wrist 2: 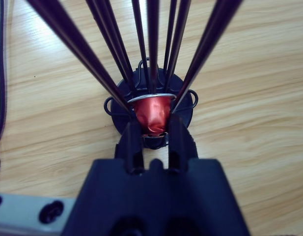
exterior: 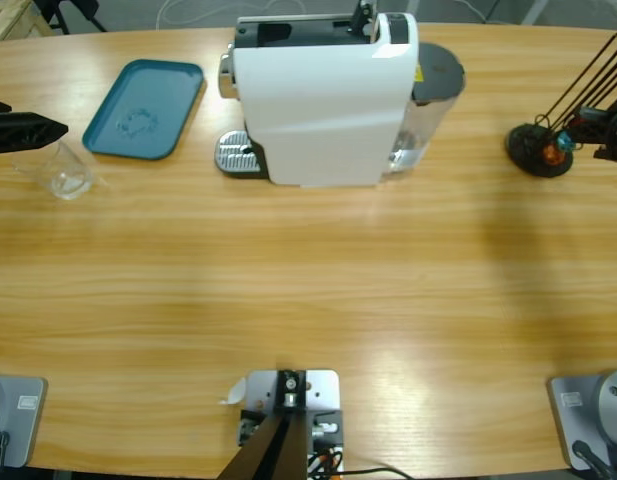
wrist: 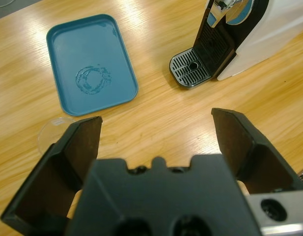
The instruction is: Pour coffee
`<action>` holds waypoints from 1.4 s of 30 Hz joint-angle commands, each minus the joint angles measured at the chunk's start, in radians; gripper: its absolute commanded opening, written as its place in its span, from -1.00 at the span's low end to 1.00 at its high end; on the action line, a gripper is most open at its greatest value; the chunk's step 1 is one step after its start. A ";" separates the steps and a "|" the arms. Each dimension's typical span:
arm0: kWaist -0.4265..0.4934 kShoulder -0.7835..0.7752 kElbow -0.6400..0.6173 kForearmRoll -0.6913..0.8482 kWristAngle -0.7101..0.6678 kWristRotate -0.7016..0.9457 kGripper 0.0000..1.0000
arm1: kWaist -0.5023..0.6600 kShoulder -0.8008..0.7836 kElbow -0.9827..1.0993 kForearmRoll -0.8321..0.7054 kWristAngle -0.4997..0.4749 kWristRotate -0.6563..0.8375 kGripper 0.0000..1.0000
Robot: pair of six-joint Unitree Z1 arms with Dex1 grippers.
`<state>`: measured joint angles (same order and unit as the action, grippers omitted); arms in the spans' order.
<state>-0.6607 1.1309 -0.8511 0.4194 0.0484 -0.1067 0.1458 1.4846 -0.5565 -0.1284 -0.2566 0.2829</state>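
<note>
No coffee liquid visible; the clear glass (exterior: 63,172) at the table's (exterior: 308,300) left end looks empty, standing just beside the near short end of the teal tray (exterior: 145,108). In the left wrist view only the glass rim (wrist: 53,129) shows, partly behind one jaw. Left gripper (wrist: 156,132) is above the glass with jaws wide apart, holding nothing; in the high view it enters from the left edge (exterior: 28,131). Tray has a wet ring mark in its middle (wrist: 92,78). White coffee machine (exterior: 323,95) stands at the far middle of the table, its metal drip grate (wrist: 193,69) facing the tray, nothing on the grate. Right gripper (wrist 2: 152,132) at the right end, jaws close together on either side of a red capsule (wrist 2: 153,113) sitting in the black wire capsule rack (exterior: 538,150); contact looks like a clamp.
</note>
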 commanded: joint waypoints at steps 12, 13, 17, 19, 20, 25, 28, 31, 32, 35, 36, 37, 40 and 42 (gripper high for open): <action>0.010 0.027 0.037 -0.008 -0.015 0.016 0.92 | 0.005 -0.194 -0.139 0.240 -0.068 -0.027 -1.00; 0.010 0.027 0.037 -0.008 -0.015 0.016 0.92 | 0.009 -0.203 -0.154 0.257 -0.069 -0.027 -1.00; 0.010 0.026 0.037 -0.010 -0.015 0.016 0.93 | 0.032 -0.246 -0.206 0.324 -0.068 -0.031 -1.00; 0.010 0.026 0.037 -0.010 -0.015 0.015 0.93 | 0.050 -0.268 -0.242 0.366 -0.069 -0.040 -1.00; 0.010 0.026 0.037 -0.010 -0.015 0.015 0.93 | 0.058 -0.276 -0.261 0.385 -0.069 -0.046 -1.00; 0.009 0.022 0.038 -0.010 -0.018 0.015 0.92 | 0.086 -0.314 -0.350 0.468 -0.069 -0.061 -1.00; 0.009 0.021 0.040 -0.010 -0.018 0.015 0.92 | 0.113 -0.344 -0.391 0.518 -0.064 -0.088 -1.00; 0.009 0.023 0.040 -0.011 -0.019 0.015 0.93 | 0.204 -0.368 -0.405 0.553 -0.019 -0.192 -1.00; 0.008 0.025 0.040 -0.013 -0.021 0.015 0.93 | 0.249 -0.365 -0.405 0.562 0.021 -0.261 -1.00; 0.001 0.031 0.040 -0.019 -0.030 0.015 0.99 | 0.456 -0.322 -0.407 0.654 0.076 -0.485 -1.00; -0.004 0.037 0.040 -0.021 -0.030 0.015 0.99 | 0.522 -0.300 -0.411 0.689 0.086 -0.520 -1.00; -0.006 0.046 0.039 -0.025 -0.034 0.015 0.99 | 0.585 -0.280 -0.413 0.714 0.095 -0.545 -1.00; -0.008 0.064 0.037 -0.029 -0.055 0.015 0.99 | 0.713 -0.220 -0.433 0.727 0.155 -0.576 -1.00; -0.013 0.064 0.039 -0.030 -0.055 0.016 0.98 | 0.748 -0.170 -0.480 0.730 0.191 -0.596 -1.00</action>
<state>-0.6617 1.1442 -0.8497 0.4052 0.0215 -0.1067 0.7253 1.1735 -0.9746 0.5605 -0.1690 -0.2357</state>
